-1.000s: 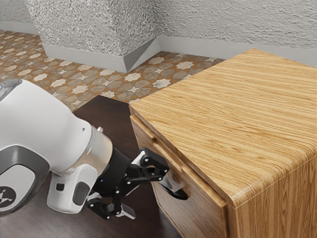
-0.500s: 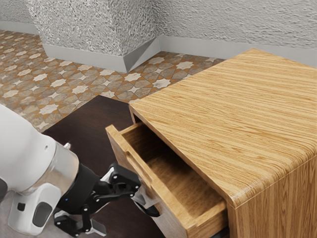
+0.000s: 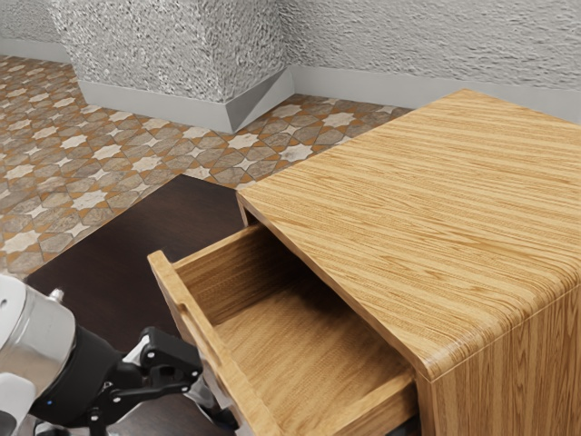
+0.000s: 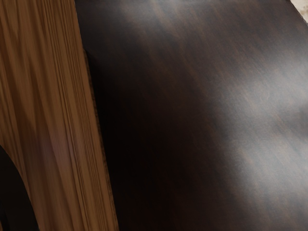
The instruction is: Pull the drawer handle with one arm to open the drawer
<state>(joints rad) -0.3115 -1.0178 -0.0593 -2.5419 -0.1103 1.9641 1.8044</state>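
Note:
The wooden cabinet (image 3: pixel 427 209) stands at the exterior view's right. Its top drawer (image 3: pixel 300 354) is pulled far out toward the lower left, and its bare wooden inside shows. My black gripper (image 3: pixel 195 395) is at the drawer's front panel (image 3: pixel 186 313), low in the view, with its upper finger (image 3: pixel 207 392) hooked by the handle, which the panel hides. Its fingers stand apart, so it is open. In the wrist view the drawer front (image 4: pixel 43 120) is close beside the hand, with a dark curve of the handle (image 4: pixel 12 202) at its edge.
A dark brown mat (image 3: pixel 154 236) covers the floor in front of the cabinet, also under the hand (image 4: pixel 202 120). Patterned tiles (image 3: pixel 82 154) lie beyond it, and a rough grey wall (image 3: pixel 182 45) with a skirting runs along the back.
My arm has drawn back toward the exterior view's lower left, and the drawer has slid from nearly shut to far out with it.

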